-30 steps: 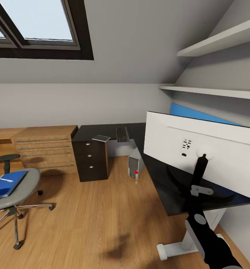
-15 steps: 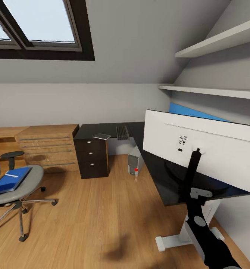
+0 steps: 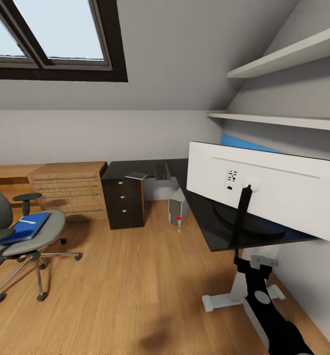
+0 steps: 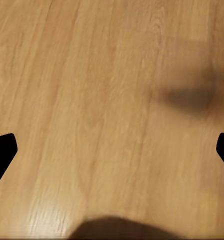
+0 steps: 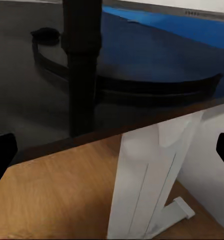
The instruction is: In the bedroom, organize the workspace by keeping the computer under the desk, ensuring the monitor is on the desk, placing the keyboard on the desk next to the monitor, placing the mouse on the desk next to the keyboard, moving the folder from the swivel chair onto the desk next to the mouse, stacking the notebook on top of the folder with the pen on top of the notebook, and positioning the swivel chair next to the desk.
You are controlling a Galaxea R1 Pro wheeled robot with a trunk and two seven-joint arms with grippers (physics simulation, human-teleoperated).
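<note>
Monitor (image 3: 283, 197): on tabletop (image 3: 204, 217), back toward me. Keyboard (image 3: 161, 171): far tabletop wing. Computer (image 3: 177, 212): beneath. Folder (image 3: 26, 228), pen (image 3: 27, 222): on swivel chair (image 3: 22, 236). My end effectors: both spread apart, holding nothing. Step, as I judge: fetching the folder; next, approach the chair.

We see a floor (image 3: 125, 276) of warm, smooth wood planks with a soft sheen; in the left wrist view its grain (image 4: 91, 100) runs in long pale streaks. The desk (image 3: 204, 217) top is glossy black, mirroring the monitor's crescent-shaped base, and its pedestal leg (image 5: 147, 185) looks like matt white painted metal. The monitor (image 3: 283, 192) back is smooth white plastic; its stem (image 5: 81, 65) is satin black. Left of the desk, the drawer chest (image 3: 69, 190) is light matt wood. The swivel chair (image 3: 32, 236) has grey cloth-like upholstery and a shiny chrome base; the folder (image 3: 24, 228) on it is smooth blue.
</note>
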